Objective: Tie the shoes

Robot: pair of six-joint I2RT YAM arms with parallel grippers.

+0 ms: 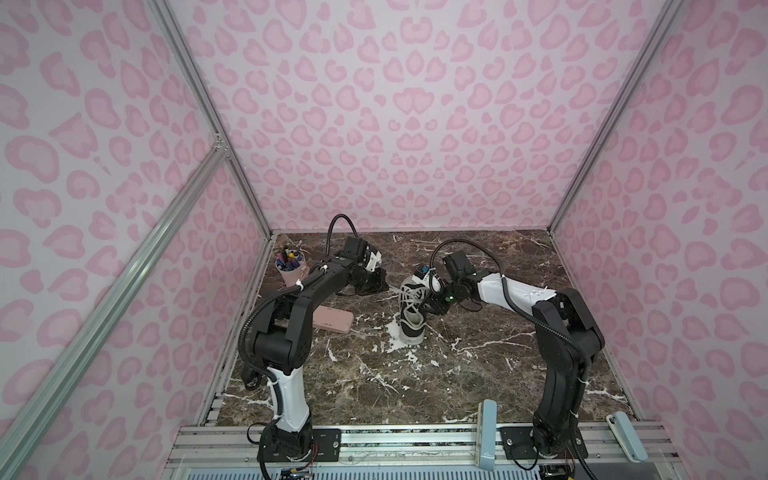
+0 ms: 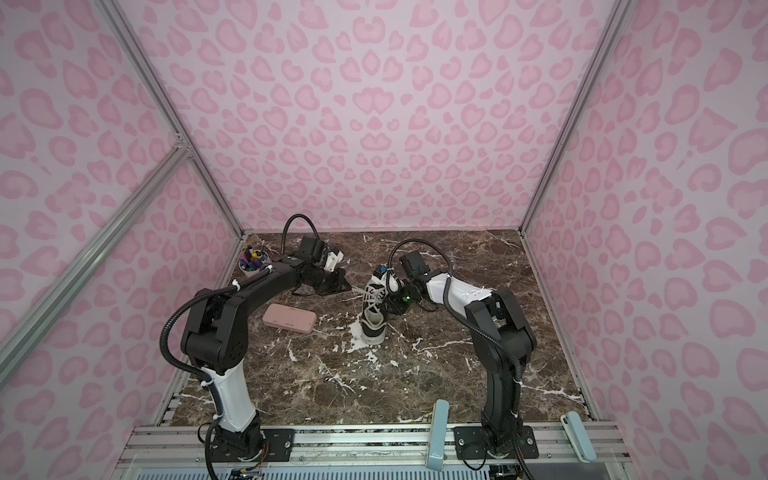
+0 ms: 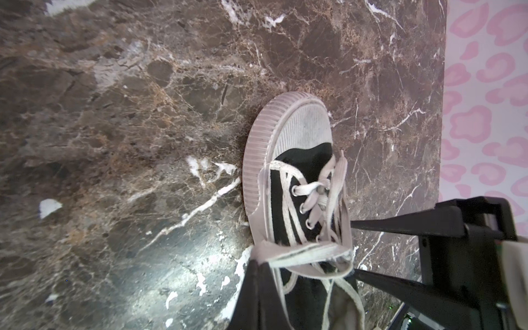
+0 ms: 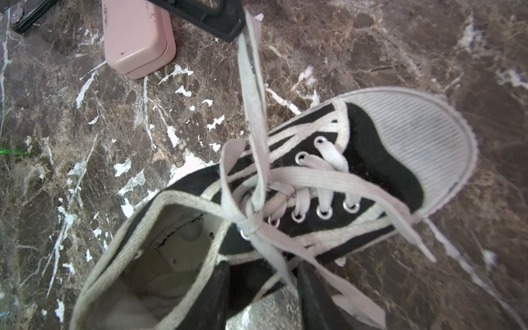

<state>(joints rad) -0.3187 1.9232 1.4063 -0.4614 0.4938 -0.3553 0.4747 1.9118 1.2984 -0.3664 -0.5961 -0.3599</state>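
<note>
The shoe (image 1: pixel 411 318) is sitting on its sole about mid-table (image 1: pixel 498 365), heel pointing at 6 o'clock and toe at 12. The left gripper (image 4: pixel 234 31) is hanging out at the shoe's 10 o'clock, pinched tight on the end of one lace (image 4: pixel 251 94), and that lace is running pretty much straight from the crossing over the tongue out to it. The right gripper (image 3: pixel 354 247) is reaching in from about 2 o'clock with its fingers apart, straddling the eyelet edge of the shoe plus a loose strand. Honestly can't tell if it's squeezing anything. The right arm (image 1: pixel 461 286) is blocking part of the toe in both top views, so the wrist views are doing the work there. Other stuff: a flat pink case (image 1: pixel 334 322) is lying at the shoe's 9 o'clock, near but not touching. Its lid is closed, so whatever's inside isn't showing, and the left arm (image 1: pixel 316 286) is covering its far end in a top view. A pink cup (image 1: pixel 293 272) is standing out at 10 o'clock near the back-left corner, holding a bunch of pens (image 1: pixel 291 254) sticking up, with the left arm crossing in front of its lower part. Two grey-blue blocks (image 1: pixel 485 432) are standing on the front rail (image 1: pixel 395 440) around 5 o'clock, well apart from the shoe.
</note>
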